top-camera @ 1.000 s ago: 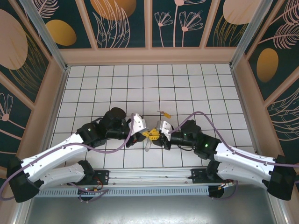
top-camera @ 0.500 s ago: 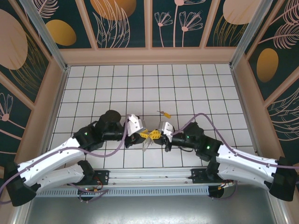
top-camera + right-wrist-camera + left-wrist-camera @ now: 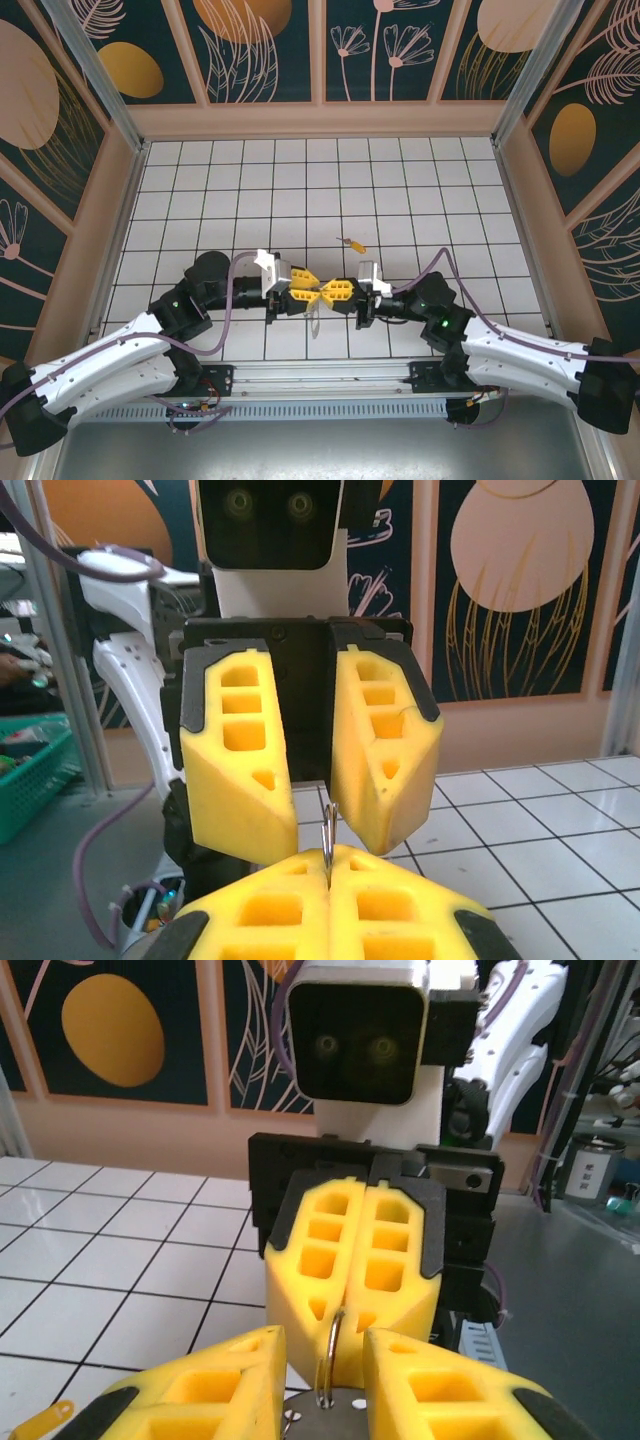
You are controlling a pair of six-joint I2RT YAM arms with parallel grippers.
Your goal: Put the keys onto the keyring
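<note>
left gripper: released, yellow fingers parted either side of the ring, not pinching it
right gripper: clenched on the keyring, fingers pressed flat together
keyring: thin metal ring upright, edge-on between the two grippers, held tip to tip above the near tiles
key: orange-yellow head, flat on the table, apart beyond both grippers

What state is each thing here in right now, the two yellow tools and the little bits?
Left tool: open, fingers either side of the ring, not pinching it.
Right tool: shut on the ring.
Ring: upright, held above the table by the right tool.
Orange-headed key: lying loose on the table, away from the ring.
</note>
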